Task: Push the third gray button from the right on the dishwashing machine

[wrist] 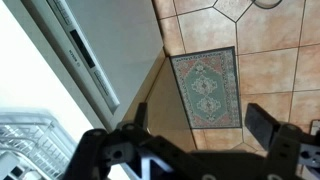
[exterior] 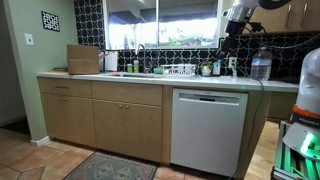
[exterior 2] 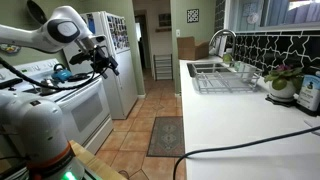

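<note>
Wrist view: your jaws hang spread and empty, high above the floor near the dishwashing machine (exterior: 208,132) under the counter (exterior: 90,76), so this is the approach step; next, drop to its top control strip (exterior: 208,97) (buttons too small to pick out), third from right.

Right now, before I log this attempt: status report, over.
Gripper open, empty, above floor in front of counter. Dishwashing machine untouched, door shut. Nothing seen blocking its control strip.
</note>
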